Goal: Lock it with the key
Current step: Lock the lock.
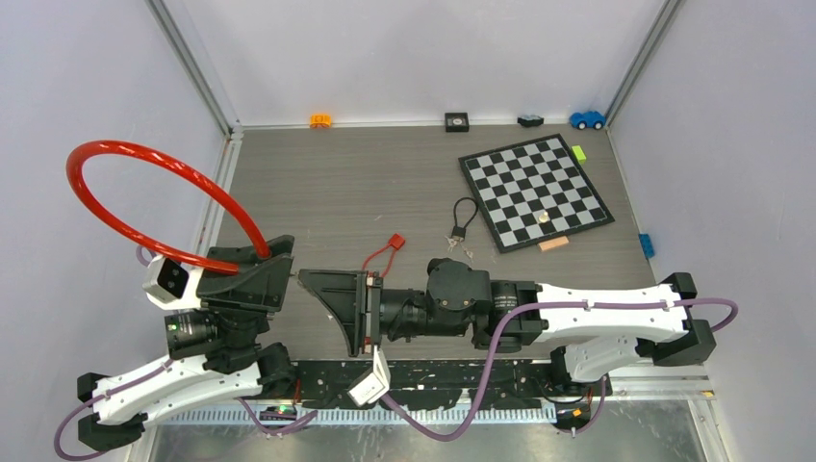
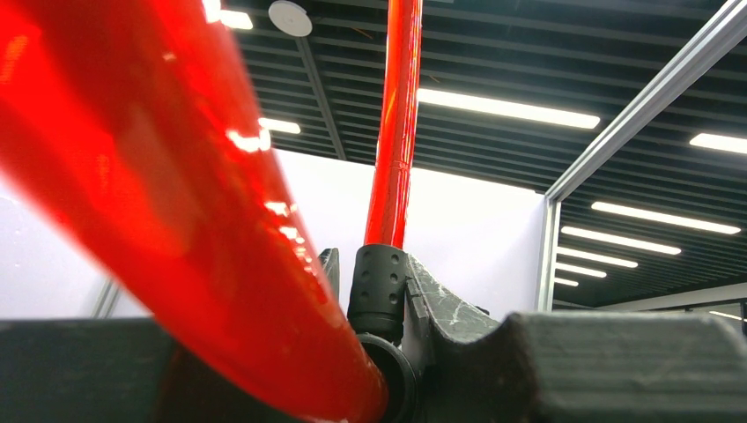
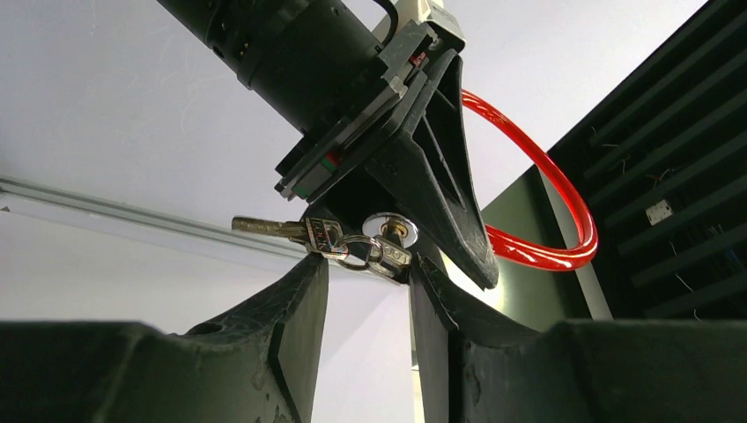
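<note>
Red cable (image 2: pixel 176 229) is right up against the left wrist lens, just a blurry smear. It runs into the black lock (image 2: pixel 379 282) sitting between that arm's fingers. So the left gripper (image 1: pixel 282 262) is clamped on the lock and has it up off the table (image 1: pixel 385 183), with the cable looping high out over the left side.

From the right wrist you can see the lock's silver cylinder (image 3: pixel 393 231), and the keys (image 3: pixel 348 245) on a ring hang right at it, one key sticking out sideways. Whether one is actually in the keyhole, can't tell.

The right gripper (image 3: pixel 367 269) points at the lock, jaws partway apart with the keys in the gap at the tips. No clear pinch on them that I can see.

Further out on the table there's a red tag (image 1: pixel 394 243), a black loop (image 1: pixel 466 214) just beside the chessboard (image 1: pixel 534 192), and a toy car (image 1: pixel 586 119) at the back wall.
</note>
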